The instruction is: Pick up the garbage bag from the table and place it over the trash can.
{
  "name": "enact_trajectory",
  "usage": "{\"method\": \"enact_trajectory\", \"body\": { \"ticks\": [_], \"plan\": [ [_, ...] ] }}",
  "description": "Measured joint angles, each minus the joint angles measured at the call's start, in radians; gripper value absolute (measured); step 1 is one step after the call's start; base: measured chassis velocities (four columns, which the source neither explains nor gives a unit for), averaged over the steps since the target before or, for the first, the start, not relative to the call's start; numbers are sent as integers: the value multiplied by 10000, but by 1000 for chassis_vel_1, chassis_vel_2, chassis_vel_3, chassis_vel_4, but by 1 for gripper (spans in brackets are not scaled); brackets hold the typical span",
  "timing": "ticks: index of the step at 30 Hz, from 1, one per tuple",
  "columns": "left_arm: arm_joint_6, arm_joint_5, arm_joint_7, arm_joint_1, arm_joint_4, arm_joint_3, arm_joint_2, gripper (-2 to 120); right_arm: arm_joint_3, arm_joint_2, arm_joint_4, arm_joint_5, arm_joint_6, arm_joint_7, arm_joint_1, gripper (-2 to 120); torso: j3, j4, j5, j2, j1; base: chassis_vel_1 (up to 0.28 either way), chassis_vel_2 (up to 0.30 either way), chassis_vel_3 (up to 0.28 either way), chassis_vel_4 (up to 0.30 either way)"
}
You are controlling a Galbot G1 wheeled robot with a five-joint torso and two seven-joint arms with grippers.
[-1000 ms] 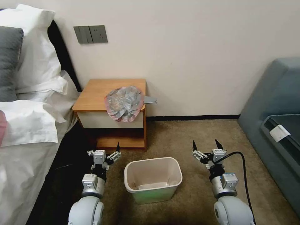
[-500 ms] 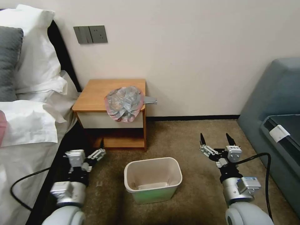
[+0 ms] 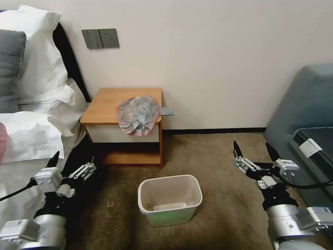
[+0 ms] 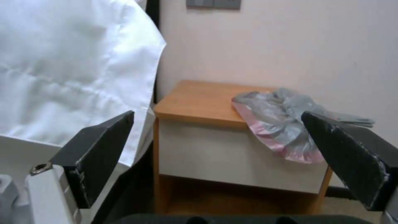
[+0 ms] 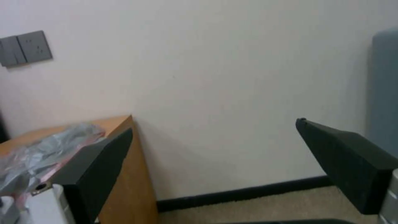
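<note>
— So, where's the bag (image 3: 138, 114)?
— Crumpled on the table's (image 3: 114, 104) front right corner, drooping over the edge.
— The grippers?
— Left gripper (image 3: 71, 163) and right gripper (image 3: 252, 149) spread wide, holding nothing, flanking the bin (image 3: 170, 199).

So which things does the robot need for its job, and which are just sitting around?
For the job:
garbage bag, crumpled on the table's front corner
trash can on the carpet
left gripper and right gripper, both open

Just lying about:
pillows
wall switches
sofa
</note>
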Motion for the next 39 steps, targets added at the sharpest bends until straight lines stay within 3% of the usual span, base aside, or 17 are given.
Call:
{"method": "enact_trajectory", "body": {
  "ticks": [3,5,12,20,25,27,29,30,33,39],
  "plan": [
    [37,11,17,8,0,-1,9,100,-45,-494,-26,737,-496,334,40,100,0,2,0,-1,1,0,0,0,0],
    [368,147,174,162,9,1,478,100,-145,-928,-49,1142,-687,454,76,100,1,2,2,0,0,0,0,0,0],
    [452,210,215,193,37,16,774,100,-180,-1239,-165,2212,-867,586,182,100,1,0,1,0,0,0,0,0,0],
    [451,173,81,261,59,111,914,100,-329,-1789,-722,5203,-1293,933,1029,100,1,0,1,-1,0,0,0,0,0],
    [446,166,62,267,69,118,938,100,-764,-2346,-1502,6329,-1326,1081,2210,100,2,-1,2,-2,1,0,0,0,0],
    [446,154,61,294,72,115,915,100,-1029,-2525,-1752,7502,-1365,1437,2762,100,1,1,2,-2,0,0,0,0,0],
    [406,88,19,442,76,98,875,100,-1443,-2647,-2216,9602,-1437,2397,3707,100,2,1,0,-3,0,0,0,0,0],
    [406,88,19,442,76,98,875,100,-1443,-2647,-2216,9602,-1437,2397,3707,100,2,1,0,-3,0,0,0,0,0],
    [357,41,-23,545,79,78,858,100,-1867,-2626,-3323,12010,-1441,3218,5110,100,2,1,0,-2,0,0,0,0,0],
    [244,-16,-93,705,81,41,823,100,-2602,-2364,-5096,12843,-1336,3226,6832,100,2,2,-1,-3,1,0,0,0,0]
  ]
}}
